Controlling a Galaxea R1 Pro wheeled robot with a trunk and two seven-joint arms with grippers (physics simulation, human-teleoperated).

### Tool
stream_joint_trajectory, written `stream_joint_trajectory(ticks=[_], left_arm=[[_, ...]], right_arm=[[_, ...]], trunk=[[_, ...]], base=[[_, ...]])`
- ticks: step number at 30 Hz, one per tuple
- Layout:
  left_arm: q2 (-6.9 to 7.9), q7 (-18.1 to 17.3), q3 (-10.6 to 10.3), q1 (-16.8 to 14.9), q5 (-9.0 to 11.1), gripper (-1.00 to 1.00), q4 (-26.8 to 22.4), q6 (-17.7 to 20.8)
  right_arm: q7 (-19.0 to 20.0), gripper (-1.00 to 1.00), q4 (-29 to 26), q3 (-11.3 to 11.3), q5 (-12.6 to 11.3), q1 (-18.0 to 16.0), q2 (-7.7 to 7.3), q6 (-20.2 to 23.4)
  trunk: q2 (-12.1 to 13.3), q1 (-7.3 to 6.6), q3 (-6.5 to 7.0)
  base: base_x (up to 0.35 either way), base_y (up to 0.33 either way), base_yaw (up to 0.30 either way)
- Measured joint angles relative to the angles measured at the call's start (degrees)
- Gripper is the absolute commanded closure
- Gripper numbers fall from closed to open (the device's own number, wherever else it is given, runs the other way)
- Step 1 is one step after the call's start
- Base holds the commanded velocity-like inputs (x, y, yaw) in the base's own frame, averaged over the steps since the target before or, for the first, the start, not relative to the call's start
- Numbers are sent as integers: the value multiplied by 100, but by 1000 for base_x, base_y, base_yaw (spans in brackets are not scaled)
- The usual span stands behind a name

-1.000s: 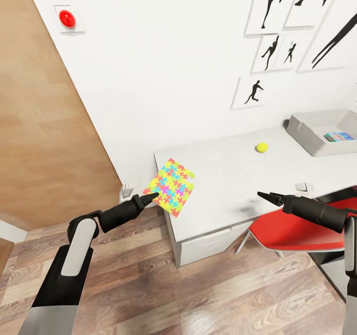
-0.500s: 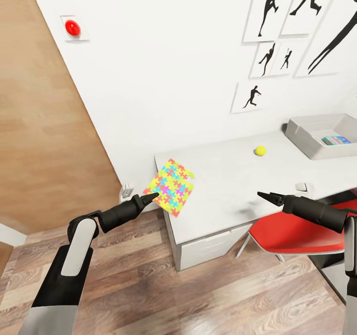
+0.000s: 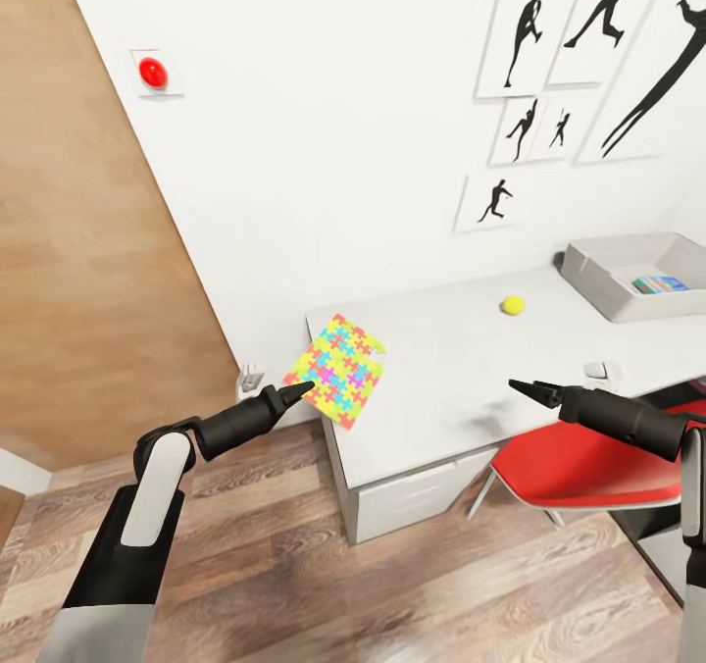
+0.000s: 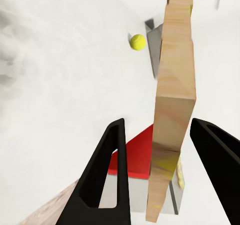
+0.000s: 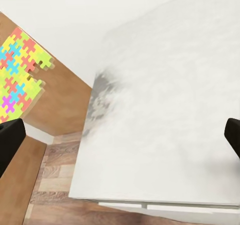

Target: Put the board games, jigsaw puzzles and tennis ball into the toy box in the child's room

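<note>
Since a second ago the camera has swung: the wall button and silhouette prints have drifted downward and the toy box (image 3: 637, 273) has slid down and left, while both arms and the puzzle hold the same place in the head view, so the robot is turning, not reaching.

The jigsaw puzzle (image 3: 340, 370) is pinched at its near-left edge by the left gripper (image 3: 297, 386), its jaws together on the thin sheet, which hangs tilted over the table's (image 3: 441, 379) left end. It is held by the edge probably because a flat sheet offers no other grip.

The tennis ball (image 3: 512, 304) lies on the light-grey top, well apart from the puzzle and near the toy box, which already holds a small blue board game (image 3: 657, 283).

The right gripper (image 3: 520, 386) hovers empty over the table's front edge, above a red chair (image 3: 579, 462); its wrist view shows the fingers spread wide. It seems kept free for the ball.
</note>
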Motion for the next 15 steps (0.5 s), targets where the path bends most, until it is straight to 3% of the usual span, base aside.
stream_joint_trajectory(ticks=[15], left_arm=[[4, 3, 0, 6, -3, 100, 0, 0]], right_arm=[[0, -100, 0, 0, 0, 0, 2, 0]], trunk=[[0, 0, 141]], base=[[0, 0, 0]])
